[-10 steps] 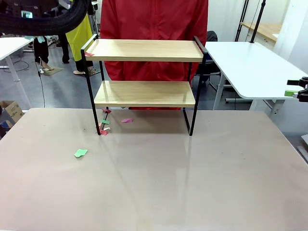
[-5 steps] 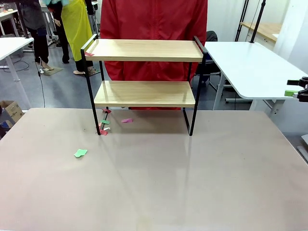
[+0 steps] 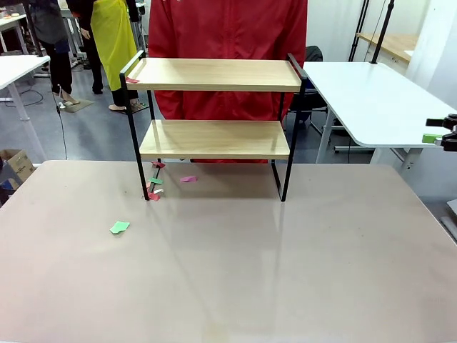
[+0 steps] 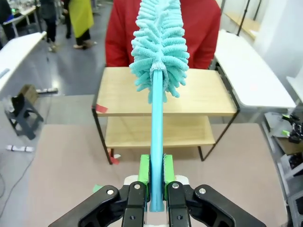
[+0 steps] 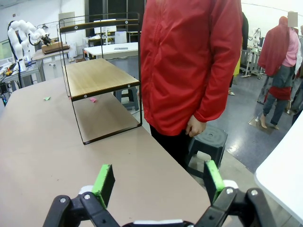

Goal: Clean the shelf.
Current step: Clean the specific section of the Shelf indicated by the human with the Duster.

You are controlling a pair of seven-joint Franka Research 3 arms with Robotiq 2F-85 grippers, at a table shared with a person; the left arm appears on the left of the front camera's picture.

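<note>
The shelf (image 3: pixel 214 73) stands at the table's far edge, upper middle of the front view.
From the left: a green paper scrap (image 3: pixel 119 227) lies loose on the brown table (image 3: pixel 250 271), pink scraps (image 3: pixel 155 187) crowd the shelf's left foot, a person in a red jacket (image 3: pixel 228 28) stands close behind it, and a white table (image 3: pixel 371 100) sits upper right. The left gripper (image 4: pixel 156 163) clamps a teal duster (image 4: pixel 160 42) by its handle; the right gripper (image 5: pixel 158 172) gapes wide, holding nothing.

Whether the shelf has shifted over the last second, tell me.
No. The shelf stands as before, left foot beside the same red scrap on the table.
</note>
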